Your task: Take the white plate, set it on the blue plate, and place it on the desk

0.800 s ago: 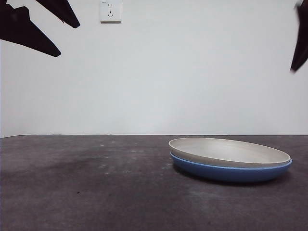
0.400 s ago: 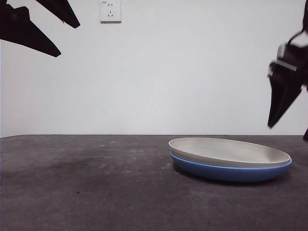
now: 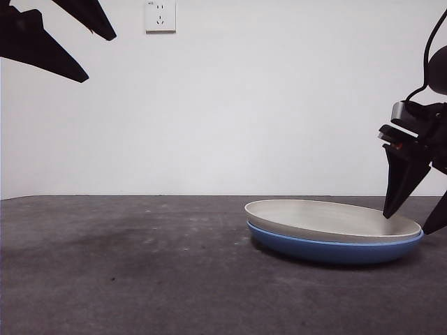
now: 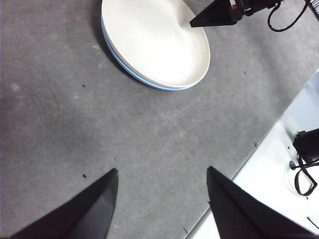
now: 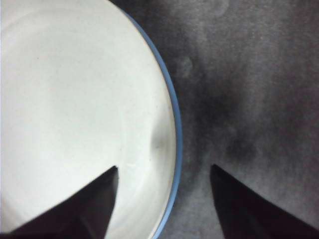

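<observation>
The right end effector [image 3: 412, 225] hangs low at the stack's edge with its two black jaws spread wide. In the right wrist view one jaw sits over the inside of the white plate [image 5: 75, 104] and the other over bare bench [image 5: 259, 89], so the rim lies in the gap between them. No jaw looks to be touching the plate yet.

The white plate [image 3: 332, 220] rests nested on the blue plate [image 3: 328, 248], whose glossy rim shows as a thin band below and around it. The stack sits on the bench [image 3: 140, 272], looking tilted slightly in the front view but lying flat.

The plate looks rigid and fairly light, with a matte surface that should give the jaws some friction. Its shallow raised rim is the only place to take hold: one jaw inside, one outside, pinching the lip. Because the two rims sit so close together, the outer jaw could catch the blue plate as well, or slide off the sloping edge. A pinch at one edge leaves the plate hanging, so it may droop or swing.

The left end effector [image 4: 159, 199] waits high and well apart, its jaws spread.
</observation>
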Motion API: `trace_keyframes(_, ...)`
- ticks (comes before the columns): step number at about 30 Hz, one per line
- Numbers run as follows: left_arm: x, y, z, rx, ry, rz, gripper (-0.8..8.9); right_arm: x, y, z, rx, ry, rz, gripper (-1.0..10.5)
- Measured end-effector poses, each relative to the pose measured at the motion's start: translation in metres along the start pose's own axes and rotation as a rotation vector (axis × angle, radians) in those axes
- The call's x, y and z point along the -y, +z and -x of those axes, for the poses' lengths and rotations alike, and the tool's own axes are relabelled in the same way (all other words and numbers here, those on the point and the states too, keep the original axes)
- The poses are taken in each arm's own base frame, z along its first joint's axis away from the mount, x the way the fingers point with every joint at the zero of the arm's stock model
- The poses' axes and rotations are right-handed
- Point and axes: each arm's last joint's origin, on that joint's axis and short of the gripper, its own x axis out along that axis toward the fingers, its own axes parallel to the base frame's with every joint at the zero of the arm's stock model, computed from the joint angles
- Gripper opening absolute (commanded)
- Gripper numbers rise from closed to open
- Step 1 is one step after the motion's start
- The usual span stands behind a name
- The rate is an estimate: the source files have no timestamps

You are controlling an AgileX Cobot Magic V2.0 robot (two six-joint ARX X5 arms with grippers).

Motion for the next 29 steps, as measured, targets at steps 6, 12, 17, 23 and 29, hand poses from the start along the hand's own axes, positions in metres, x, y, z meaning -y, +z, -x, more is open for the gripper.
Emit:
trace_keyframes(6,0.0,0.0,0.0,0.0,0.0,0.0,2.84,0.002,0.0,-0.006,-0.014,0.0,-0.003,1.8)
trace_keyframes(12,0.0,0.0,0.0,0.0,0.0,0.0,2.84,0.002,0.0,-0.006,-0.009,-0.001,-0.007,0.4)
trace_keyframes(17,0.0,0.0,0.0,0.0,0.0,0.0,2.84,0.002,0.001,-0.006,-0.002,-0.011,-0.023,0.1)
trace_keyframes(23,0.0,0.0,0.0,0.0,0.0,0.0,2.84,0.002,0.001,-0.006,0.004,-0.023,-0.035,0.1)
trace_keyframes(29,0.0,0.0,0.0,0.0,0.0,0.0,2.84,-0.003,0.005,0.004,0.061,-0.007,-0.041,0.1)
